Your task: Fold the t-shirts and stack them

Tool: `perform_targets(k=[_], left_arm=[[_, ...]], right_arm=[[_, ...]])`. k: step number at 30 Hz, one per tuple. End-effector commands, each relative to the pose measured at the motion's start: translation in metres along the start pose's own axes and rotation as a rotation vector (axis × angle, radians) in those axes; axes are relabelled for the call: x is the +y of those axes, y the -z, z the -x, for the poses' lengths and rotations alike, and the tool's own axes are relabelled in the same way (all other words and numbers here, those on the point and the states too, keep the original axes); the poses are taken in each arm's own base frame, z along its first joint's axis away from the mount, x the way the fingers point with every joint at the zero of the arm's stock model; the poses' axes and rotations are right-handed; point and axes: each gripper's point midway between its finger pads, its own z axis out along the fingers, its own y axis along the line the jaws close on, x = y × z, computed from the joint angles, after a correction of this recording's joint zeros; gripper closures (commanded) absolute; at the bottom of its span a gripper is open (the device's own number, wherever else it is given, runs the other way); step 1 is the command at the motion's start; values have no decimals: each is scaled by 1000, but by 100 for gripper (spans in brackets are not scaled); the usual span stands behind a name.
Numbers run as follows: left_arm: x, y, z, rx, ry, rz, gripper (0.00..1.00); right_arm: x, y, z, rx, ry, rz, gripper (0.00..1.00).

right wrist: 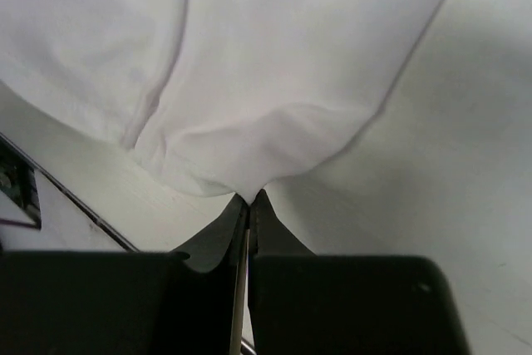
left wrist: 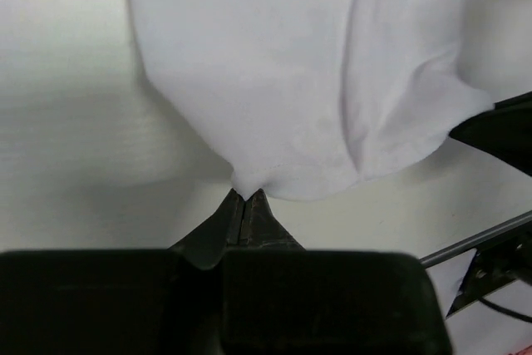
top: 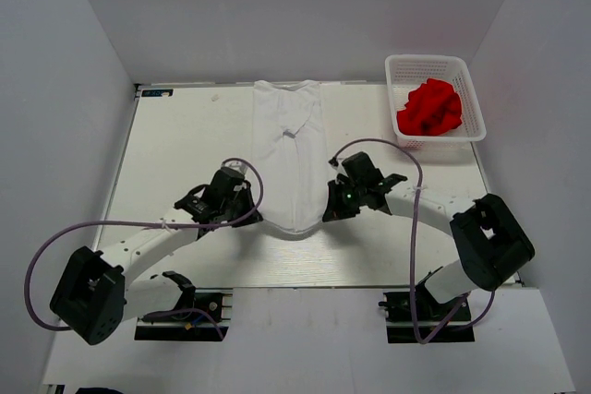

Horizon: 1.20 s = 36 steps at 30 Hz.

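The white t-shirt (top: 291, 154) lies as a long narrow strip down the middle of the table, its near end lifted. My left gripper (top: 251, 212) is shut on the near left corner of that end; in the left wrist view the white t-shirt (left wrist: 291, 81) hangs from the pinched tips of the left gripper (left wrist: 247, 194). My right gripper (top: 327, 211) is shut on the near right corner; in the right wrist view the white t-shirt (right wrist: 249, 64) rises from the right gripper (right wrist: 249, 197). The red t-shirt (top: 429, 108) lies crumpled in the basket.
A white mesh basket (top: 466, 89) stands at the back right of the table (top: 185, 145). Grey walls close in the left, back and right. The arm bases and purple cables sit along the near edge.
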Motion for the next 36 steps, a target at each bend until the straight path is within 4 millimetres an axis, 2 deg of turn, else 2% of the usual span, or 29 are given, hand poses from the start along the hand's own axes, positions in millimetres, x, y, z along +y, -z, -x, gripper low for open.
perform_targets(k=[1,2,4,5,6,7,8,9,10,11,12,13,14,15,17,18,20,21,22,23,24,25,26,27,30,32,33,36], left_arm=[[-27,9,48,-144,-43,-52,100],[-36,11,62,-181,-54,-64,100],[-40,8,87,-229,-39,-34,100],[-34,6,99,-265,-32,29,100],[-35,5,106,-275,-30,49,100],[-35,3,114,-285,-28,76,100],[-33,0,132,-313,-29,130,100],[-33,-3,140,-322,-28,151,100],[-41,0,159,-367,-31,162,100],[-39,-2,167,-375,-24,182,100],[-35,-14,167,-350,-37,215,100],[-42,-13,182,-371,-38,208,100],[-37,-15,187,-370,-30,233,100],[-42,-20,198,-380,-38,239,100],[-36,-23,208,-379,-31,261,100],[-41,-24,216,-395,-38,250,100],[-34,-34,223,-388,-36,261,100],[-39,-34,230,-398,-43,255,100],[-37,-36,237,-410,-35,255,100],[-34,-36,243,-415,-40,264,100],[-37,-43,249,-416,-40,263,100],[-36,-45,254,-412,-43,259,100],[-34,-48,260,-417,-36,264,100],[-40,-48,266,-418,-36,252,100],[-25,-66,274,-392,-37,280,100],[-30,-80,273,-362,-59,252,100],[-27,-80,279,-365,-53,257,100],[-23,-87,279,-341,-26,264,100]], right_arm=[[8,16,59,-193,106,-51,100],[6,17,70,-228,108,-71,100],[0,25,102,-328,106,-145,100],[-2,28,111,-360,94,-170,100],[3,30,126,-393,95,-167,100],[-2,34,139,-437,88,-199,100],[-6,36,147,-460,82,-220,100],[-10,32,151,-457,78,-230,100],[-4,41,170,-502,82,-227,100],[-4,42,177,-512,89,-231,100],[1,42,194,-526,107,-235,100],[-6,42,195,-511,96,-255,100],[-7,42,205,-517,103,-266,100],[-8,40,212,-516,102,-270,100],[-12,38,221,-515,95,-269,100],[-16,33,225,-509,96,-263,100],[-13,31,239,-519,107,-239,100],[-14,29,242,-522,108,-241,100],[-23,19,243,-504,108,-251,100],[-20,25,256,-532,112,-243,100],[-22,23,259,-527,117,-241,100],[-20,21,274,-541,121,-237,100],[-25,19,274,-521,118,-243,100],[-27,19,282,-533,108,-245,100],[-25,11,293,-521,124,-201,100],[-29,5,299,-514,127,-187,100],[-30,3,300,-507,123,-180,100],[-38,-11,300,-496,112,-174,100]])
